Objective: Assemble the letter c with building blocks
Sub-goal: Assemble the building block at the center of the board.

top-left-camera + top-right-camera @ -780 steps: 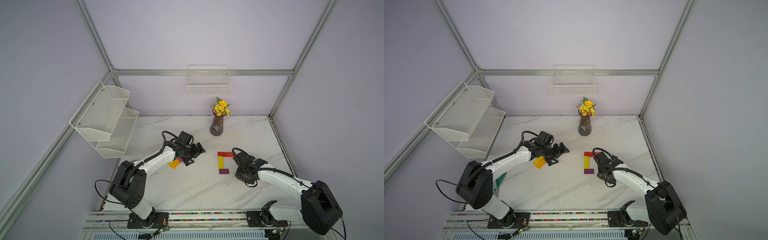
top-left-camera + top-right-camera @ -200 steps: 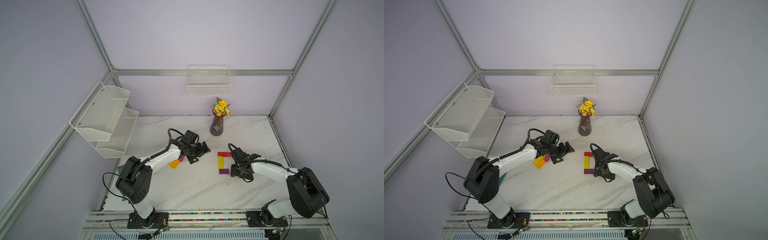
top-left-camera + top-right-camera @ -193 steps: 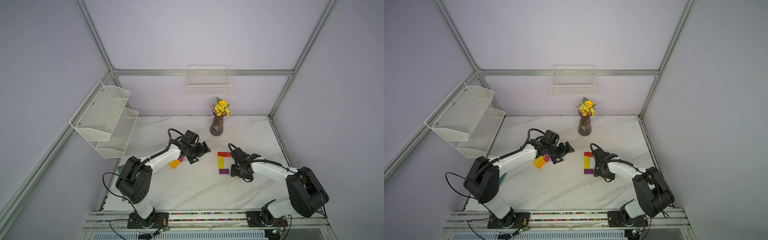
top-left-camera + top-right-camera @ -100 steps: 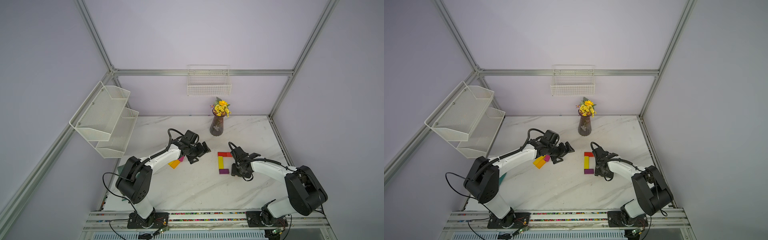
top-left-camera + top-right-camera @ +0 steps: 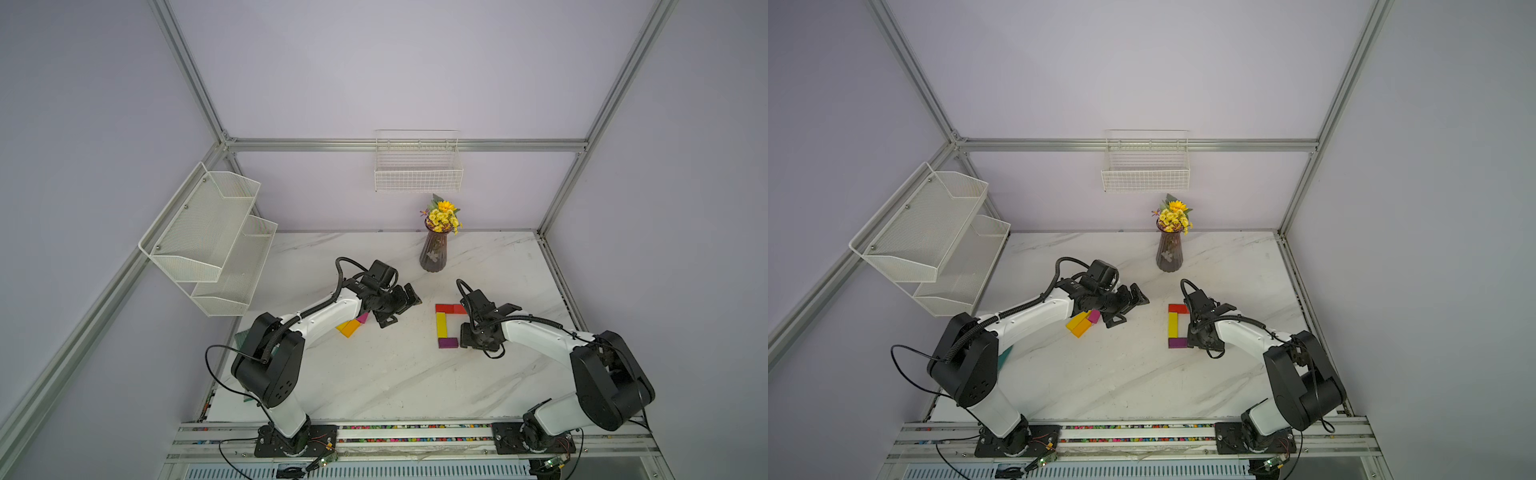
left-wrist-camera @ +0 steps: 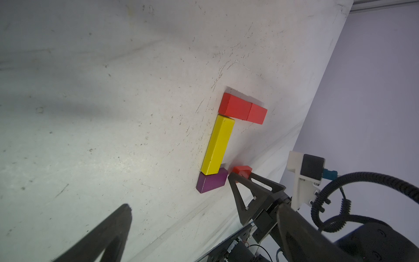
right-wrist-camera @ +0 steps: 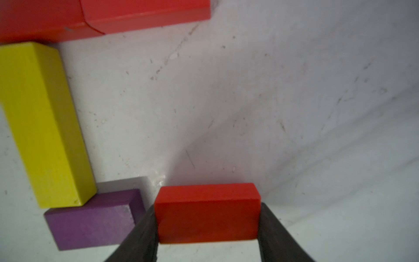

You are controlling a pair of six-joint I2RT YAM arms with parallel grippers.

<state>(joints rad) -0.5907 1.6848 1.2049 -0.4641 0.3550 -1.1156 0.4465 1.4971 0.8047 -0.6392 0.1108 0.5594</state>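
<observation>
The step in hand is judged to be filling the lower arm of the unfinished C [image 5: 441,326], which lies right of centre in a top view. The right gripper [image 7: 207,213] pinches a red block [image 7: 207,202] just beside the purple block [image 7: 90,220] at the long yellow block's [image 7: 43,122] end. The next move calls for seating it flush and in line, then releasing. The left gripper [image 5: 399,309] hangs spread and empty near the spare blocks [image 5: 351,326].

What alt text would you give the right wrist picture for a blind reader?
The right gripper holds a small red block between its black fingers, just beside a purple block on the white table. A long yellow block runs from the purple one to two red blocks laid end to end, making an unfinished C.
</observation>
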